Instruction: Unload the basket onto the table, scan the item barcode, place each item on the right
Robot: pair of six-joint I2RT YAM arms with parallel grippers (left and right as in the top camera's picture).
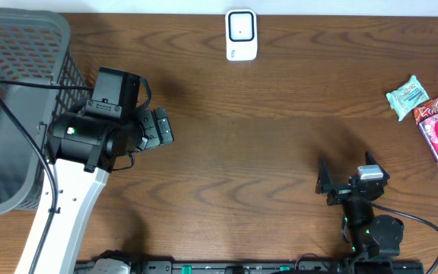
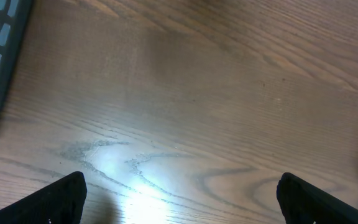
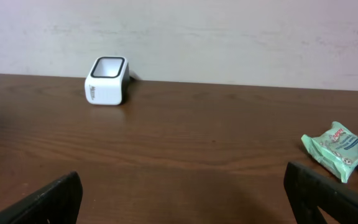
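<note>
Both arms' jaws gaped empty; we judged the right gripper (image 1: 325, 185) nearer the green packet (image 1: 407, 97) at the table's (image 1: 280, 152) right edge.

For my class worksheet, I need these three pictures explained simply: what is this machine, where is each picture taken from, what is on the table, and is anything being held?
This is a two-armed robot at a wooden table. One picture looks down from above; the other two come from cameras on each wrist, with dark fingertips at the bottom corners. In view: a white scanner, a grey basket, a green packet and red packaging. The left gripper and right gripper are both open, holding nothing.
</note>
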